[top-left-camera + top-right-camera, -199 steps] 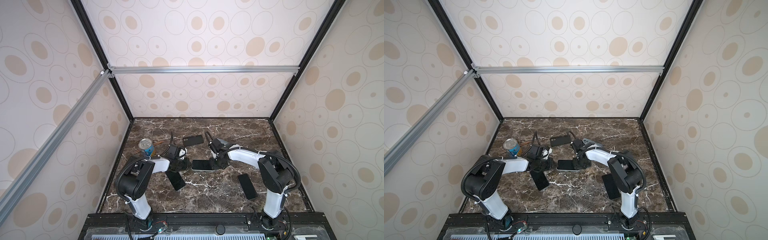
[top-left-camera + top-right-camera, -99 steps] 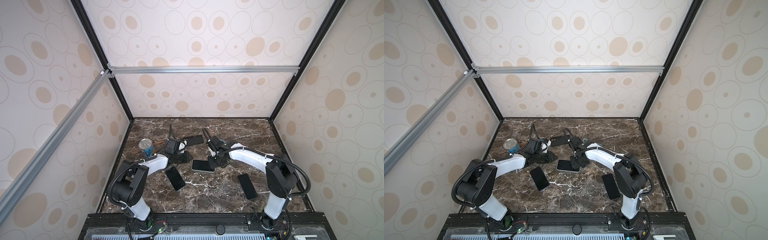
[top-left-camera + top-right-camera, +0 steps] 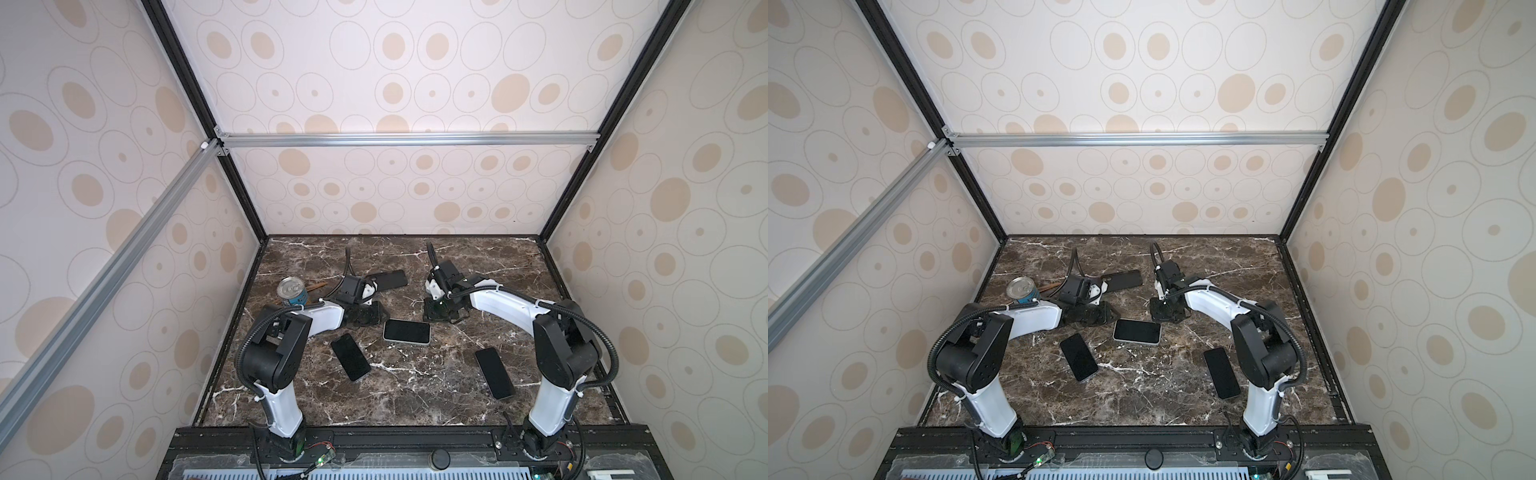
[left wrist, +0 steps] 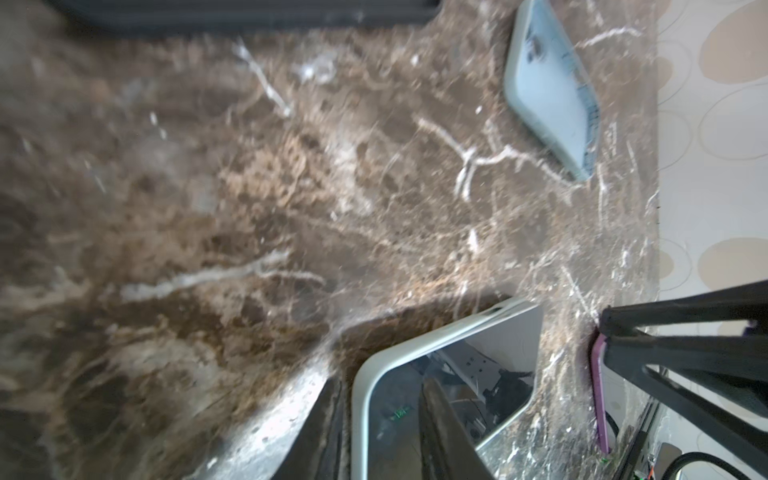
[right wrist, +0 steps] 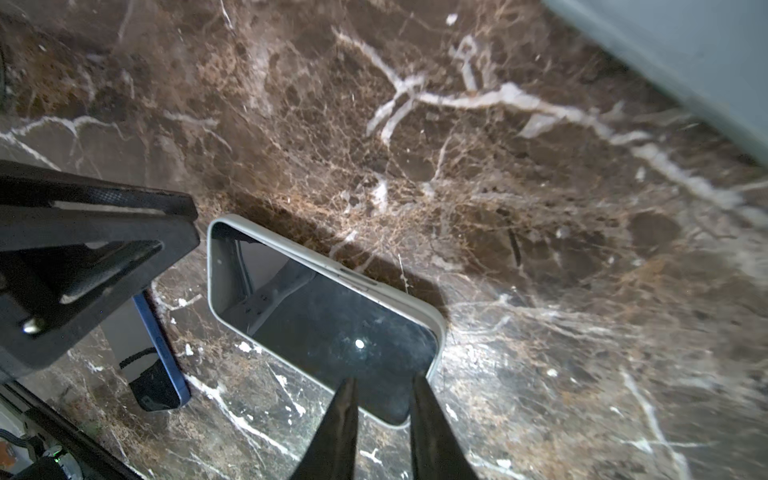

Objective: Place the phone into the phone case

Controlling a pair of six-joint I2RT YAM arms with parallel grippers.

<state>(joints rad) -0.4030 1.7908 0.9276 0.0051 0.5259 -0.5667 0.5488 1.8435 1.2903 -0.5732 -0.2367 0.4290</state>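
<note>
**A:** Starting left, past the tin can (image 3: 292, 291): what is the left gripper (image 4: 382, 374) doing?

**B:** Its jaws stand slightly apart and empty, just beside the phone's (image 3: 406, 331) left end.

**A:** Where's the phone?

**B:** Flat on the marble table (image 3: 415, 399), mid-scene, screen up. A pale phone case rim runs all round it, so I judge it seated.

**A:** And the right gripper (image 5: 384, 379)?

**B:** It has a narrow gap and holds nothing, just beside the right end. Flanking both ends would suit pressing corners home. A spare dark phone (image 3: 494, 372) lies near right.
</note>
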